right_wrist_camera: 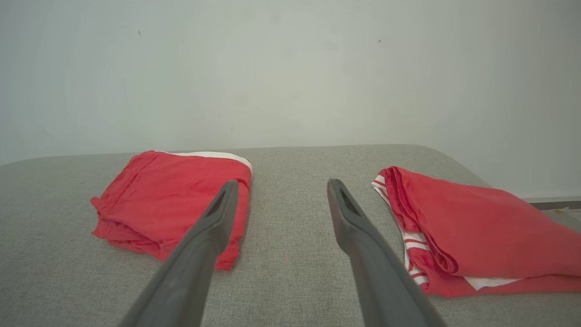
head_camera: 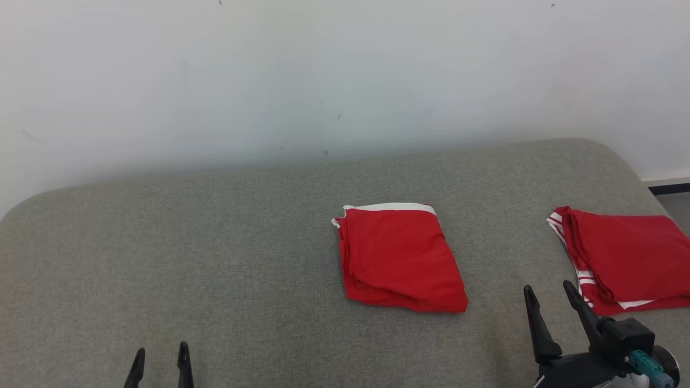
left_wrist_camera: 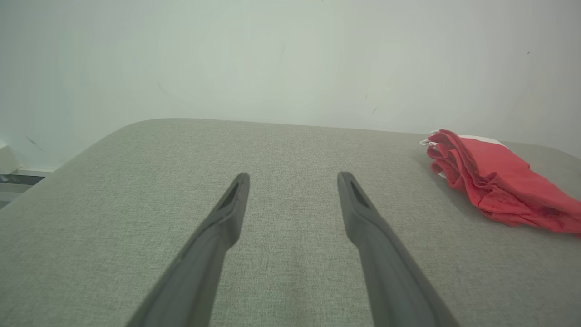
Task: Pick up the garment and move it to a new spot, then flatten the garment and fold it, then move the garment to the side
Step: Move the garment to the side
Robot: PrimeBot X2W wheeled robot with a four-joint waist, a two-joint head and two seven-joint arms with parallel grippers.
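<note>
Grey cushion (head_camera: 215, 258) bears a folded red garment (head_camera: 401, 258) at its middle and a striped garment (head_camera: 625, 258) at its right end, head view. Left wrist view: left gripper (left_wrist_camera: 292, 174) wide, empty, over the cushion's left half. Right wrist view: right gripper (right_wrist_camera: 282, 181) wide, empty, between both garments.

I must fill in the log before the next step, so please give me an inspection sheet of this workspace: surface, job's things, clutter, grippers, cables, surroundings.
Surface: grey fabric top, flat, with rounded corners; no stains seen.
Job's things: middle garment, red with a white edge, folded and lying flat; right garment, red with white stripes, folded, near the right edge. The two lie apart.
Clutter: nothing seen.
Grippers: left gripper open, empty, over bare fabric; right gripper open, empty, aimed at the gap between the garments.
Cables: teal plug on the right wrist; no loose cable seen.
Surroundings: white wall with small dark marks; dark skirting at the far right.
</note>
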